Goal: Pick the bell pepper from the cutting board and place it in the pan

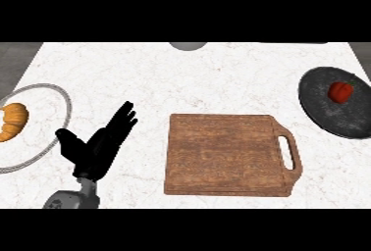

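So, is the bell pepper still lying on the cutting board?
No, the red bell pepper lies in the dark pan at the right, and the cutting board carries nothing.

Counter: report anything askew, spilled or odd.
Nothing stands out. The pepper sits upright in the pan, the board lies flat and bare, the croissant rests on its plate. The left hand rests open.

Red bell pepper (341, 91); dark grey pan (326, 110); brown wood-grain cutting board (225, 154); golden croissant (12, 121); white marbled counter (181, 78); black hand (98, 147).
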Motion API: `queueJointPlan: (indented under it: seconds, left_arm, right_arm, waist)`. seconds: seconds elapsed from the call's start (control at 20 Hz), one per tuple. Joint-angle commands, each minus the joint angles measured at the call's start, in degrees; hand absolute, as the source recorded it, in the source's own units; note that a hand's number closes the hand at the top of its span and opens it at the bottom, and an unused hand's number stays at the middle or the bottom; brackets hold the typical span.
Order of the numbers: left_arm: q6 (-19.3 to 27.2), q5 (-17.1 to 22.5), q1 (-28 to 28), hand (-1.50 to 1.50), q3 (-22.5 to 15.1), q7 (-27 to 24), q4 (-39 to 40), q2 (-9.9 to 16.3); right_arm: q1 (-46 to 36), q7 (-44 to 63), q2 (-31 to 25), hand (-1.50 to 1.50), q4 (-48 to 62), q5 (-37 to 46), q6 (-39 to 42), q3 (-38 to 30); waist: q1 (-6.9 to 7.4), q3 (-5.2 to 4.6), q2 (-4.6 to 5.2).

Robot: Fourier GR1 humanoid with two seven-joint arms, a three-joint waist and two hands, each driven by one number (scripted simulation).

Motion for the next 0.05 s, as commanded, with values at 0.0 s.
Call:
queueJointPlan:
  seconds: [0.0]
  left_arm:
    - [0.0, -0.8, 0.6, 0.0, 0.1, -2.4, 1.9, -0.8]
  right_arm:
    - [3.0, -6.3, 1.1, -1.5, -0.5, 0.2, 4.6, 0.8]
  waist:
    - [-0.52, -0.1, -0.21]
